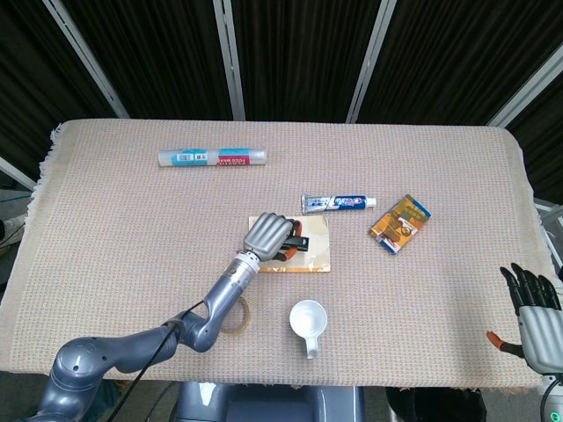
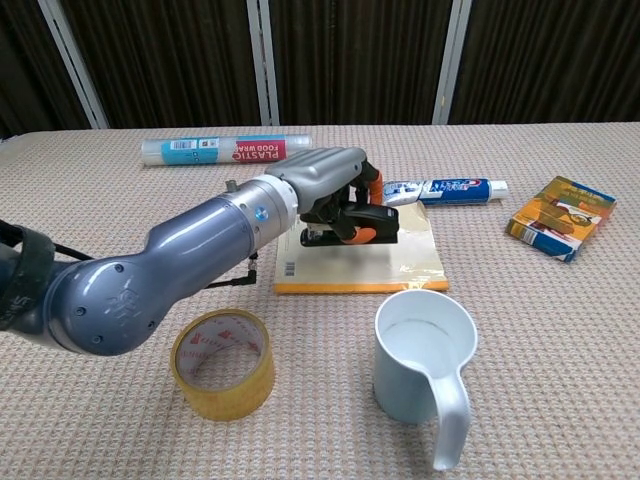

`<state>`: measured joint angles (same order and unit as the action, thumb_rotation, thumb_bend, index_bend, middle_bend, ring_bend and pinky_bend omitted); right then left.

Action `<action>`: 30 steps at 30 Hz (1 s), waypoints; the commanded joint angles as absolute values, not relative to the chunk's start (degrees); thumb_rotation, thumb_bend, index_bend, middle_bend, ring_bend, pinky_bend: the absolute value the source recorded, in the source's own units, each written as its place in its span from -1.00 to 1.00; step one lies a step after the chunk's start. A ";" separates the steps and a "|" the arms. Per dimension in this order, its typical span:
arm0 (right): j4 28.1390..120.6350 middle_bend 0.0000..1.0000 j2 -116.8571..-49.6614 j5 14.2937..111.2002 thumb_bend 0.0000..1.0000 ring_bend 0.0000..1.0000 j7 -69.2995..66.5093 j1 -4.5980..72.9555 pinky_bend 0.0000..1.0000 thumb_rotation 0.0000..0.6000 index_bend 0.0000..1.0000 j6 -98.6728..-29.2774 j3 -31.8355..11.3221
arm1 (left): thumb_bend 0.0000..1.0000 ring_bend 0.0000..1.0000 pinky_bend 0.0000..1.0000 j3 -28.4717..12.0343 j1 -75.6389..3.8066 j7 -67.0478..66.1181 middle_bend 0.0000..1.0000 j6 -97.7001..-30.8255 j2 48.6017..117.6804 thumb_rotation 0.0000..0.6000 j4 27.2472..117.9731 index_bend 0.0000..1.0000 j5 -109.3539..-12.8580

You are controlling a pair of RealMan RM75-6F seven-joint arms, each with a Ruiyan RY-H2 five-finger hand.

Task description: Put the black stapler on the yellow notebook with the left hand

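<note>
The left hand (image 2: 325,185) grips the stapler (image 2: 362,222) over the notebook (image 2: 400,258), low on it or just above; I judge only release and withdrawal remain. Further right, the mug (image 2: 425,360) holds nothing. The right hand (image 1: 532,312) idles off the counter (image 1: 106,229), fingers spread.

Coarse woven cloth (image 2: 560,380) covers the table; the left hand (image 2: 325,180) looks smooth grey metal, the white mug (image 2: 425,365) nearer than it glossy.
</note>
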<state>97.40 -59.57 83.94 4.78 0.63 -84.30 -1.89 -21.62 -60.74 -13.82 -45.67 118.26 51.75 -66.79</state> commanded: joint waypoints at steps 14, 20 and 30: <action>97.61 -1.00 -59.76 85.40 -0.88 -1.00 5.67 -0.75 -1.00 1.00 -1.00 -86.85 -1.40 | -0.69 -0.87 -0.56 -19.06 -61.21 -11.94 -0.93 -47.64 118.40 1.00 51.54 -1.00 -69.51; 97.61 -1.00 -60.22 84.93 -0.88 -1.00 6.83 -0.60 -1.00 1.00 -1.00 -86.66 -1.68 | -0.69 -1.00 -0.74 -16.46 -55.44 -17.20 -1.00 -54.87 107.54 1.00 67.96 -1.00 -72.19; 97.86 -1.00 -61.41 84.74 -0.88 -1.00 9.82 -0.28 -1.00 1.00 -1.00 -86.76 -2.04 | -0.66 -1.00 -0.83 -1.93 -35.64 -40.63 -1.00 -77.83 82.32 1.00 99.81 -1.00 -78.80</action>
